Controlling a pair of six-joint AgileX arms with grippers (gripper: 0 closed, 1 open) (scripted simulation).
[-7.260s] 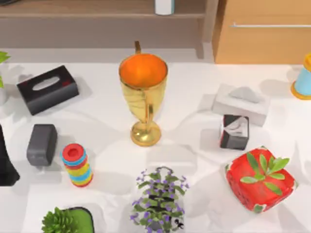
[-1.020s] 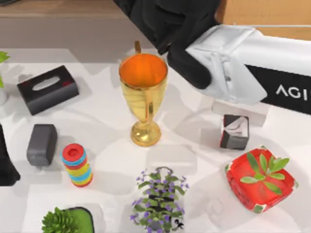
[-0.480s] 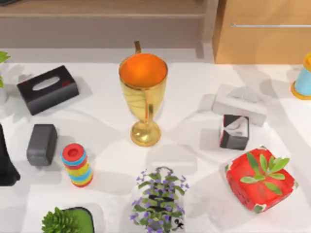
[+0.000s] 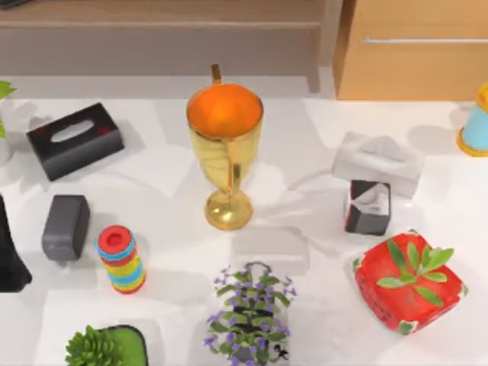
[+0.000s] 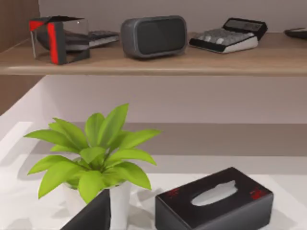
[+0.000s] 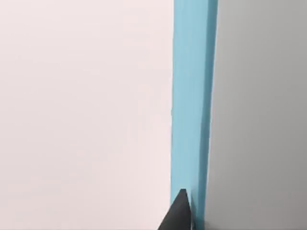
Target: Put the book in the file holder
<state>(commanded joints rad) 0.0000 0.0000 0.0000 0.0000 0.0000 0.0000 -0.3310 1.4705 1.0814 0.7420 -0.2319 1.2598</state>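
right end effector (image 6: 178, 213): dark grey pointed fingertip, matte | left end effector (image 5: 91, 214): black angular finger

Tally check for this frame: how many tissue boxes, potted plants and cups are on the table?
Tissue boxes: 2 (black tissue box, grey tissue box)
Potted plants: 4 (purple-flowered plant, plant in red pot, green plant in black pot, leafy plant in white pot)
Cups: 1 (gold cup)
Total: 7
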